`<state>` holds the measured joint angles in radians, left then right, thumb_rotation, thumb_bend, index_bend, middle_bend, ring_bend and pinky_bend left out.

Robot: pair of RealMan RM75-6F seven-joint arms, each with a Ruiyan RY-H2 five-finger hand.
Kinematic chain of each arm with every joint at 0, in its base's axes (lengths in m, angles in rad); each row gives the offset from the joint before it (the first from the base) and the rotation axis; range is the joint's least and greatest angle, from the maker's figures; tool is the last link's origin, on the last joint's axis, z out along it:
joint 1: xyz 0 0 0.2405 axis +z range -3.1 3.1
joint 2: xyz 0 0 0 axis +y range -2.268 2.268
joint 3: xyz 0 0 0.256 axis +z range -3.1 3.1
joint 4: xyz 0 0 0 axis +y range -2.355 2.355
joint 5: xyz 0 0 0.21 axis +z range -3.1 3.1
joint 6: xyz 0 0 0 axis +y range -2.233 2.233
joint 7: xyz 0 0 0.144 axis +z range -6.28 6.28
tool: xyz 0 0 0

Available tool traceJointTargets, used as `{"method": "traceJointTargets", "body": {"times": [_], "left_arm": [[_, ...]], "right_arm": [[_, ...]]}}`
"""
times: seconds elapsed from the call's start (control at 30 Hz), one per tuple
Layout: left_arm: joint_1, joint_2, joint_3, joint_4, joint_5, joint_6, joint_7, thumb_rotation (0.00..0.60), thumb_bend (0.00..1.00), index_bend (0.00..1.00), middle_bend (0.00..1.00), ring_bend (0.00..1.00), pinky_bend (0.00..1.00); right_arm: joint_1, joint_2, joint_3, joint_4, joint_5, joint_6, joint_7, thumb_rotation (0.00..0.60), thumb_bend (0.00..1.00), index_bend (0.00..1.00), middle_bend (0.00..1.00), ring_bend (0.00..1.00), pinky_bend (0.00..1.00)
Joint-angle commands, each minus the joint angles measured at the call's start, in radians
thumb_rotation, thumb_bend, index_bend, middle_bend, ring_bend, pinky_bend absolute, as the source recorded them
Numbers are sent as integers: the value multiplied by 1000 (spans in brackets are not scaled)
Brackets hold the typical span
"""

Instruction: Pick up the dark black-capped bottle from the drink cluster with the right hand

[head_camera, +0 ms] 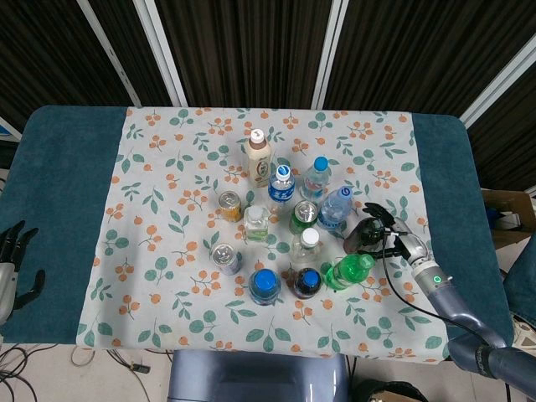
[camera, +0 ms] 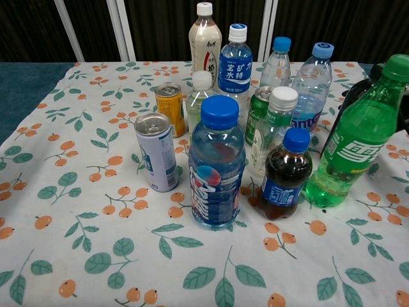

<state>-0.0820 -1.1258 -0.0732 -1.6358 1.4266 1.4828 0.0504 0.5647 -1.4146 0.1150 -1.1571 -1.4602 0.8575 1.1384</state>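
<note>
The dark black-capped bottle (head_camera: 365, 234) stands at the right edge of the drink cluster, on the floral cloth. In the chest view the same dark bottle (camera: 350, 107) is mostly hidden behind the green soda bottle (camera: 358, 137). My right hand (head_camera: 397, 239) is up against the bottle's right side, with its fingers spread to either side of it. I cannot see a closed grip, and the bottle stands on the table. My left hand (head_camera: 13, 261) hangs open off the table's left edge.
The green soda bottle (head_camera: 350, 270) leans right in front of the dark one, and a clear blue-capped bottle (head_camera: 335, 207) stands just behind it. A small cola bottle (head_camera: 306, 282), cans and other bottles crowd the left side. Teal table (head_camera: 444, 176) lies right of the hand.
</note>
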Motion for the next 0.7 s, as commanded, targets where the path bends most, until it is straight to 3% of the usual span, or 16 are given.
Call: {"method": "traceJointTargets", "body": {"times": [0.03, 0.43, 0.7], "left_arm": [[0, -1, -1, 0, -2, 0, 0, 600, 442, 97, 0, 29, 0], [0, 1, -3, -6, -10, -2, 0, 600, 442, 98, 0, 30, 0], [1, 1, -6, -11, -17, -3, 2, 600, 442, 97, 0, 31, 0]], "right_arm": [[10, -13, -4, 19, -4, -10, 20, 600, 103, 150, 201, 160, 186], [16, -21, -23, 9, -33, 19, 57, 600, 144, 217, 323, 261, 186], [25, -28, -42, 17, -57, 32, 79, 600, 227, 352, 413, 349, 186]]}}
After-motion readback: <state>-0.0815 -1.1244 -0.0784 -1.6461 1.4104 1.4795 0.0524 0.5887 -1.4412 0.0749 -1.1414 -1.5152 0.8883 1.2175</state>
